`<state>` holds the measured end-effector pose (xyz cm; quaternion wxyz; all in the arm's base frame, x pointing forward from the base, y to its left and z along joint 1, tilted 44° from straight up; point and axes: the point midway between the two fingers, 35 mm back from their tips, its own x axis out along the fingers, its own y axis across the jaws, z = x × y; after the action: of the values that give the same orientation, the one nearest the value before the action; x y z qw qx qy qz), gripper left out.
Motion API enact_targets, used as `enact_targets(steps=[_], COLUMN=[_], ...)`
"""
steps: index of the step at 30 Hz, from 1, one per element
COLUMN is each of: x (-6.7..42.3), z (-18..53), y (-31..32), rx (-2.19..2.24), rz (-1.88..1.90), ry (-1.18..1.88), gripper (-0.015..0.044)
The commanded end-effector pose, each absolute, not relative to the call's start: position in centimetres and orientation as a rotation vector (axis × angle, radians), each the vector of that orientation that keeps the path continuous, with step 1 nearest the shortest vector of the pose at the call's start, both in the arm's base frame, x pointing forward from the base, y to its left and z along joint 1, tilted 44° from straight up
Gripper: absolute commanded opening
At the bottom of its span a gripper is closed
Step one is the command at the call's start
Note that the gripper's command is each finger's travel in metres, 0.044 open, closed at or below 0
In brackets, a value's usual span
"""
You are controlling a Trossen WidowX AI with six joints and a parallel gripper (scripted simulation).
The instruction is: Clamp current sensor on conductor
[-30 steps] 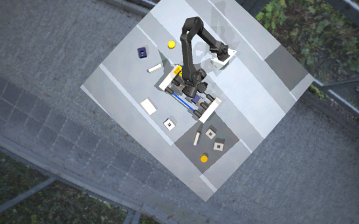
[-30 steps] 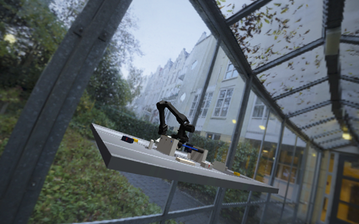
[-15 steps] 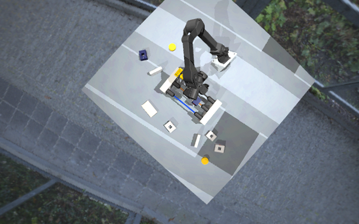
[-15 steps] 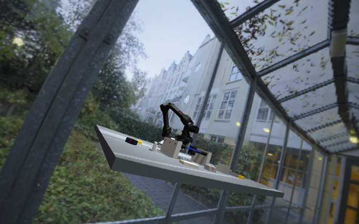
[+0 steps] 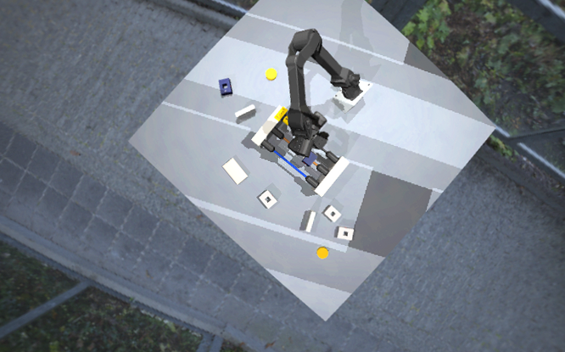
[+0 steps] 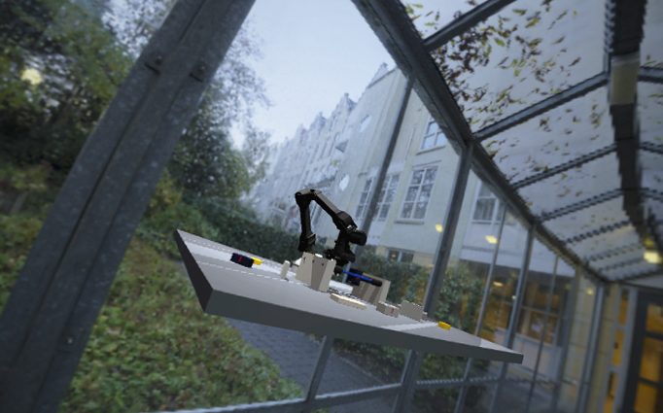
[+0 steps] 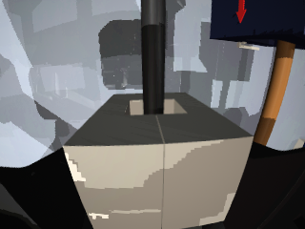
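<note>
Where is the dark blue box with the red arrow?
In the wrist view, the dark blue box sits top right, on the orange cable, beside the beige sensor the gripper holds.

Two yellow discs point(image 5: 271, 73) point(image 5: 322, 252), a small navy block point(image 5: 225, 85), a flat cream tile point(image 5: 234, 170)
</note>
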<state>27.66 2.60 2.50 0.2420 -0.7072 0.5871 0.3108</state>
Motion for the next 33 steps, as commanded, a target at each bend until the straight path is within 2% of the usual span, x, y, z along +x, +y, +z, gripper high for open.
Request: enact_targets(steps=[1,8,20,31,33], x=[27.69,27.68,27.67,27.67,27.66], z=[2.49,2.55,2.50,2.50,2.55], y=[2.62,2.75,2.64,2.64,2.69], rx=[-1.935,-1.932,-1.934,-1.934,-1.935], rz=[0.849,0.851,0.850,0.850,0.850], ry=[1.603,1.608,1.604,1.604,1.604], gripper=[0.0262,0.0440,0.0133,0.0059,0.0007])
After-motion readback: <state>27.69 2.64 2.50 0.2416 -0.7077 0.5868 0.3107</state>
